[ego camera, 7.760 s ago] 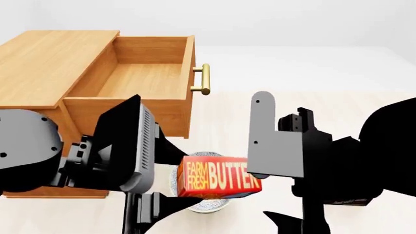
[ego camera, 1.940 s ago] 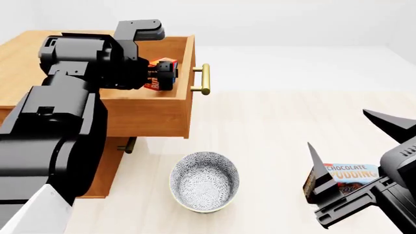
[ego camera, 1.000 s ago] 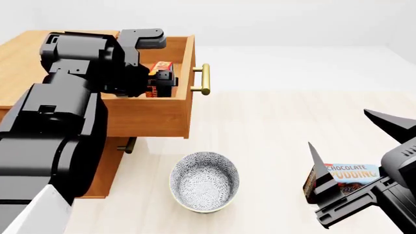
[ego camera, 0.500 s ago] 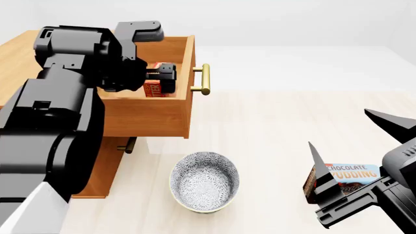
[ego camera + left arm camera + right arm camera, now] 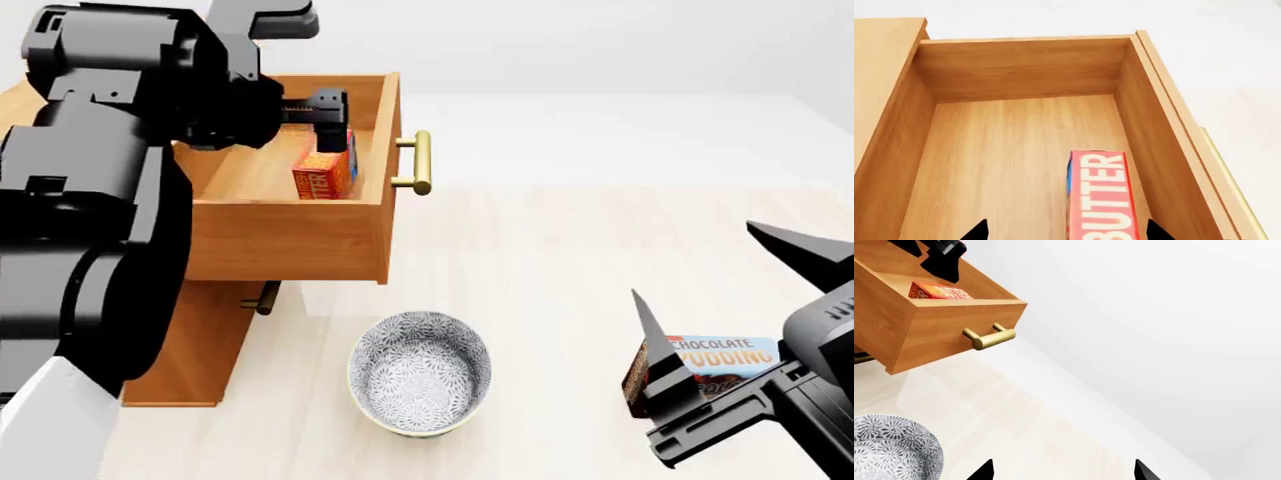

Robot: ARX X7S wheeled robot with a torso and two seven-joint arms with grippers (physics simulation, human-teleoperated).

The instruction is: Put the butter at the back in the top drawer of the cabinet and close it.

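the butter (image 5: 1099,200) stands on edge in the top drawer (image 5: 1021,80), long axis along its front wall; left gripper (image 5: 324,108) open above, right gripper (image 5: 1062,471) open.

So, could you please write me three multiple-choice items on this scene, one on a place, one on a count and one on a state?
1. Where is the butter?
A. Inside the top drawer
B. In the bowl
C. On the floor beside the pudding box

2. How many brass handles does the top drawer show?
A. Three
B. One
C. None

3. What state is the top drawer in?
A. Shut flush
B. Lifted out of the cabinet
C. Pulled open

Answers:
1. A, the carton stands on the drawer floor near the front panel.
2. B, a single bar sits on its front.
3. C, its inside is exposed and its front stands well out from the cabinet.
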